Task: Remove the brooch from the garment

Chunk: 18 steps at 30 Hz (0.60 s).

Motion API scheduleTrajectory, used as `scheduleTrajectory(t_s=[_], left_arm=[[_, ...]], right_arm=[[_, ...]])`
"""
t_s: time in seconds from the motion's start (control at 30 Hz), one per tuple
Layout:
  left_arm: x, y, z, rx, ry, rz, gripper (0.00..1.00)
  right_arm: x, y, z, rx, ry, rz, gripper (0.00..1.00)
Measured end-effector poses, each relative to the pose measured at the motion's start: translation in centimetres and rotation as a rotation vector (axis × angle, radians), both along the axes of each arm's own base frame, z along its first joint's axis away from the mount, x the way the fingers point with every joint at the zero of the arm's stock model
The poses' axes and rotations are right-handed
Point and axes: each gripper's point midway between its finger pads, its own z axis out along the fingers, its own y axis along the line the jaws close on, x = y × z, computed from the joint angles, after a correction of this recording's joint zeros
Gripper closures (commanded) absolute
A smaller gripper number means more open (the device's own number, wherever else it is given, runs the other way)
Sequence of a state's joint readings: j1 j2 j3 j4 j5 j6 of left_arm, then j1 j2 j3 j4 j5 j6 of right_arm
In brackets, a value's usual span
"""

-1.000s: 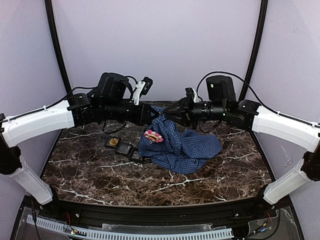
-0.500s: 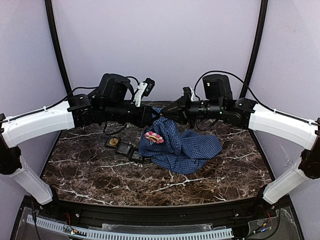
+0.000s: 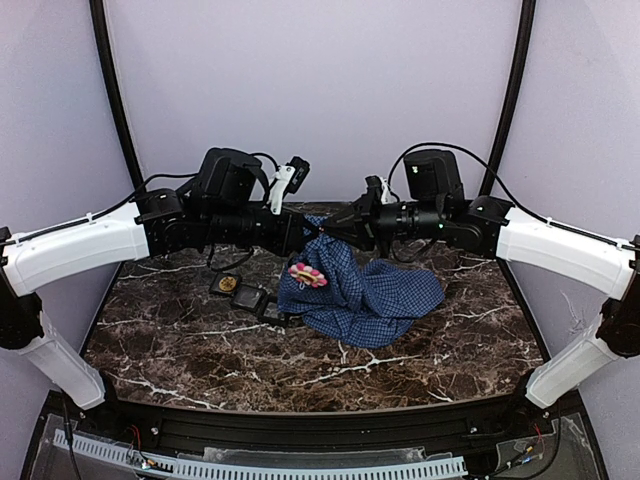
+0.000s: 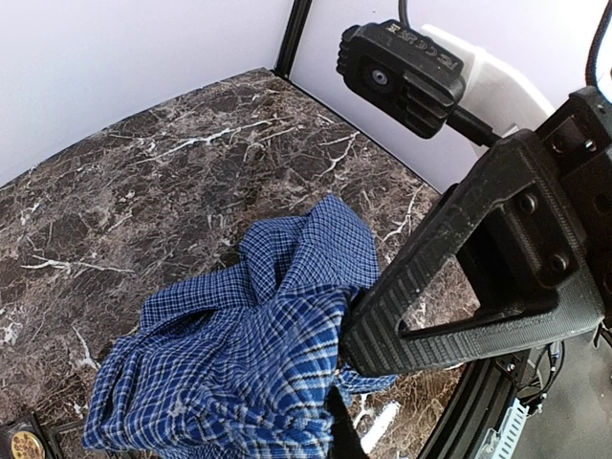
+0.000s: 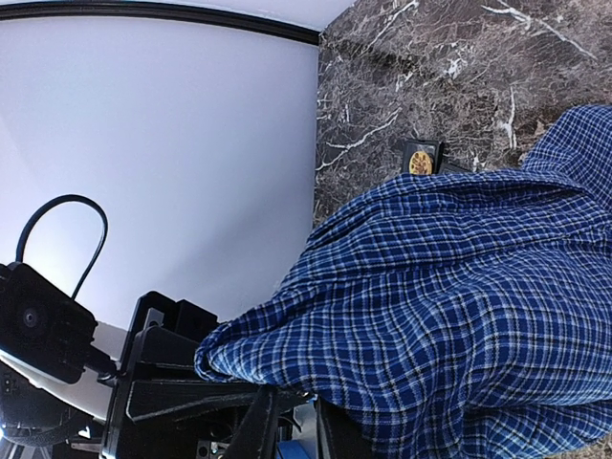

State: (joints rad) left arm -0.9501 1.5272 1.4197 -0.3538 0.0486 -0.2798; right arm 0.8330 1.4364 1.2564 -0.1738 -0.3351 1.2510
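The left fingers [image 4: 382, 320] are pressed together on a raised fold of the blue check shirt [image 3: 370, 295], whose lower part lies on the desk [image 3: 200, 350]. The right fingers [image 5: 256, 426] stand narrowly apart at the same fold. Cloth hides their tips, so I cannot tell whether they pinch it. The pink flower brooch [image 3: 307, 272] sits on the hanging cloth, near a black tray [image 3: 250, 297].

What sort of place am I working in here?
Probably a robot test booth: plain lilac walls on a black frame close in a marble-look table, with the shirt staged on it.
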Motion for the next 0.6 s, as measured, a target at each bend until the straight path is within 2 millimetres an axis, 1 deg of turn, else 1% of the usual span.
scheduleTrajectory(t_s=[0.2, 0.6], left_arm=[[-0.12, -0.09, 0.01, 0.0, -0.001, -0.002, 0.99], [-0.33, -0.24, 0.01, 0.001, -0.002, -0.005, 0.99]], right_arm=[[-0.02, -0.03, -0.09, -0.003, 0.002, 0.0, 0.85], [0.0, 0.0, -0.24, -0.006, 0.006, 0.0, 0.88]])
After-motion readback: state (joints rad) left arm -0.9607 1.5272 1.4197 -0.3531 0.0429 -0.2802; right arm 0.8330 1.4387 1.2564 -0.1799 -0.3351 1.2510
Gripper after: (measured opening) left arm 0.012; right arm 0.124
